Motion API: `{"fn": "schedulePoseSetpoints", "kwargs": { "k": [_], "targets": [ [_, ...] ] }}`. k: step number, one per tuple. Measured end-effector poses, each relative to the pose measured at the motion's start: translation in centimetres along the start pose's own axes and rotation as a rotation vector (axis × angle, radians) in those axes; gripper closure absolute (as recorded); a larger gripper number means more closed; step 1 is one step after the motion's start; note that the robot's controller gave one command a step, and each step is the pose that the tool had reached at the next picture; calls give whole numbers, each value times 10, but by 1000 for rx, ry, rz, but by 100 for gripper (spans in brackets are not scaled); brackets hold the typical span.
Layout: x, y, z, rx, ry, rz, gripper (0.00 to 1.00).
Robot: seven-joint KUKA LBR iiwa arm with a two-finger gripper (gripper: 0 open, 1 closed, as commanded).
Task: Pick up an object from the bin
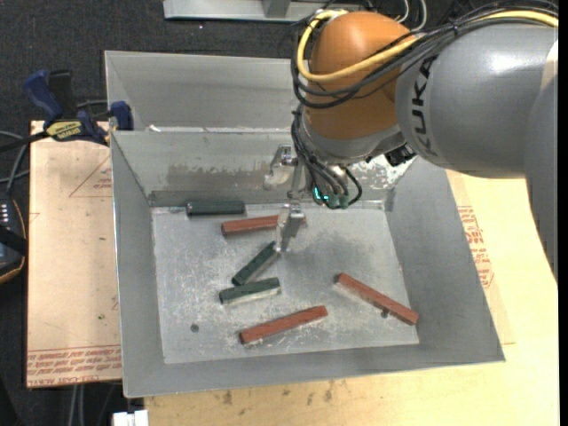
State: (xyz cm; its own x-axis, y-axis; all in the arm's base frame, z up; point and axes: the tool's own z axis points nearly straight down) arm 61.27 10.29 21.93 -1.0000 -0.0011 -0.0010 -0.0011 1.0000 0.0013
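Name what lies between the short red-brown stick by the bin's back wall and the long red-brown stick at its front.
Camera view: a slanted dark green stick, upper end at the pincer, and a flatter dark green stick nearer the front.

Bright even light, soft shadows (bin glints)

The gripper is hanging at the upper end of a slanting dark green bar in mid-bin (a red-brown bar is lying near).
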Motion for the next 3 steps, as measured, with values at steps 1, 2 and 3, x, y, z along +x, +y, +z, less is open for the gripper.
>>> {"fn": "schedulePoseSetpoints", "kwargs": {
  "k": [1,2,3],
  "targets": [
    [0,0,0,0,0,1,0],
    [2,1,40,-1,-9,-30,0],
    [23,-3,90,0,0,-199,0]
  ]
}}
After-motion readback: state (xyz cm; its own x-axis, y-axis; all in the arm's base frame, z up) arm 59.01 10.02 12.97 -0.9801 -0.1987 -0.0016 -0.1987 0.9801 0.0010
